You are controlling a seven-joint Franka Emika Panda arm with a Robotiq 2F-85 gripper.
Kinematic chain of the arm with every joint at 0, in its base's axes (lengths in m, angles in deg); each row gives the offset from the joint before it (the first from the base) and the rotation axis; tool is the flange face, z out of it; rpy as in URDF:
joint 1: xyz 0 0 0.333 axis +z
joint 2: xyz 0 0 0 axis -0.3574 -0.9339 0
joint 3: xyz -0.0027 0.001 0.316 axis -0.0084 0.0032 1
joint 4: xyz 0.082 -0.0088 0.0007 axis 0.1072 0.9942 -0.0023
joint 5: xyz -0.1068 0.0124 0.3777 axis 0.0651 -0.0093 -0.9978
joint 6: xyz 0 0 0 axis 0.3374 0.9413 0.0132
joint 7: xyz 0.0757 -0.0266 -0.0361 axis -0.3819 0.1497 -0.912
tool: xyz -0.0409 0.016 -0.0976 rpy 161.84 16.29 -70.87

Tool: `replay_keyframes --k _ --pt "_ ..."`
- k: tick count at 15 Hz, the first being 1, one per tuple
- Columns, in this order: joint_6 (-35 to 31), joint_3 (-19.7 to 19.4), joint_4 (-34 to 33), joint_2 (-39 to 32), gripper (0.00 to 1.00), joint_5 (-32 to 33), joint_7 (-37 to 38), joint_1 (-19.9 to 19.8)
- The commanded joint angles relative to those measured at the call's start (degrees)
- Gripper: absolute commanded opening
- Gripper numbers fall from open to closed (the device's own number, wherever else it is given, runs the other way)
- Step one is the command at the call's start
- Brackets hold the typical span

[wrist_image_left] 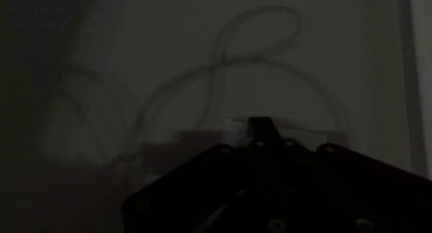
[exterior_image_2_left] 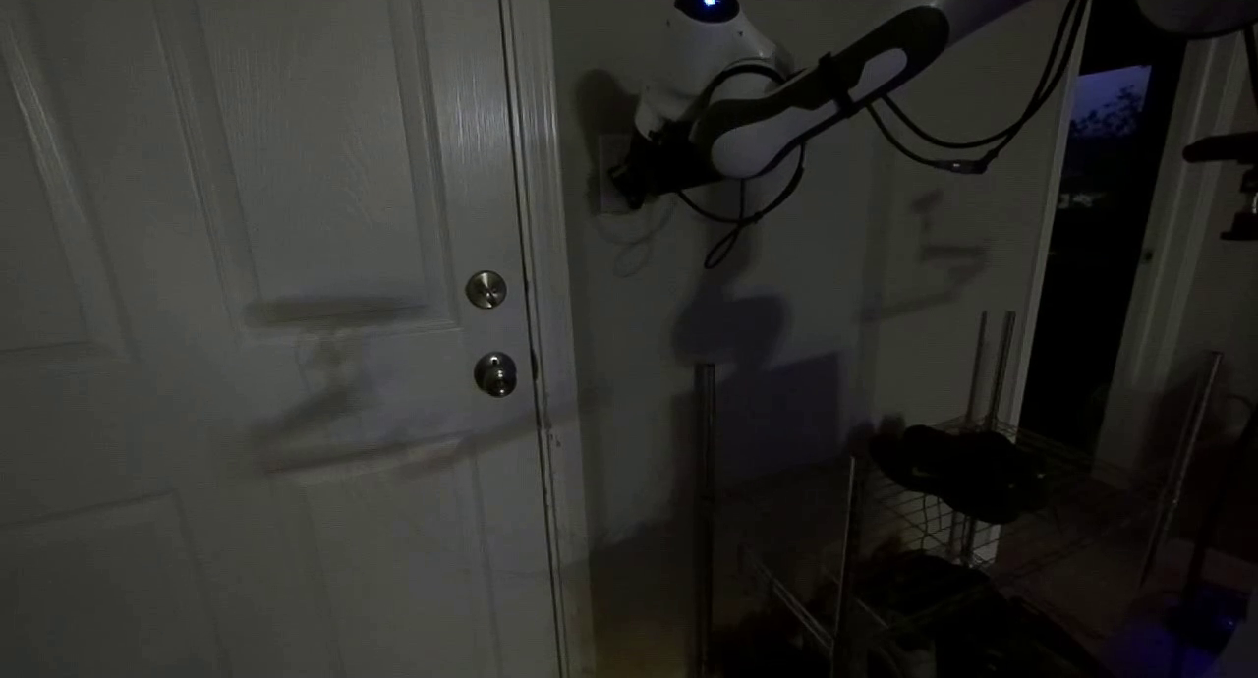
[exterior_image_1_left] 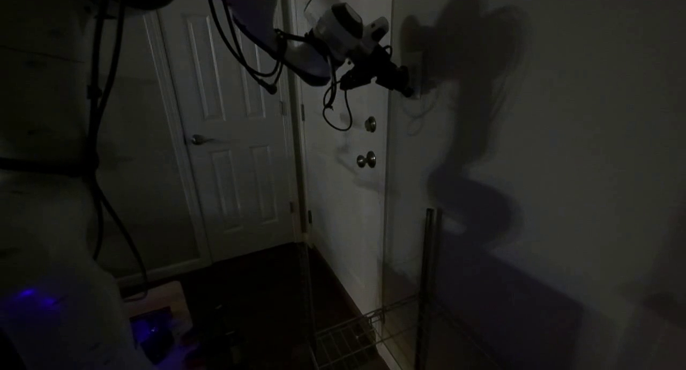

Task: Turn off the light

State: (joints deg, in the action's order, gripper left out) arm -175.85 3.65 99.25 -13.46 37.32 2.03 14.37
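"One light switch plate is on the wall. Do we both see it?"

"Yes, we do. It is just beside the white door, up higher than the round deadbolt and the doorknob. Both exterior views show it to us, but the pincer covers part of it."

"What is the pincer like? Do we see it holding something?"

"In the wrist view we see its fingers squeezed tight together. The tip is right in front of the plate, by the pale edge."

"Does it touch the plate?"

"We cannot tell. It is too dark and blurry for us."

"What is that big dark shape on the wall?"

"That is a shadow. We also see the robot arm, stretched out to the plate. Black cables hang from it, and in an exterior view a small blue lamp glows near its end."

"What else do we see?"

"A wire rack stands low by the wall. A second white door has a lever handle. The whole room looks dim to us."
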Motion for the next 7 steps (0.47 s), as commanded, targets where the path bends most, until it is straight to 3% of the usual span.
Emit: replay_keyframes --k 1,2,3,7 --pt "-0.39 -1.75 6.92 5.55 0.01 -4.13 0.26 1.13" --pt "-0.57 -2.48 8.37 6.86 0.01 -4.56 0.29 1.95" --pt "-1.27 -7.62 9.45 8.01 0.01 -6.83 -0.92 6.76" --pt "-0.81 -10.23 12.77 11.36 0.01 -8.67 -0.80 10.03"
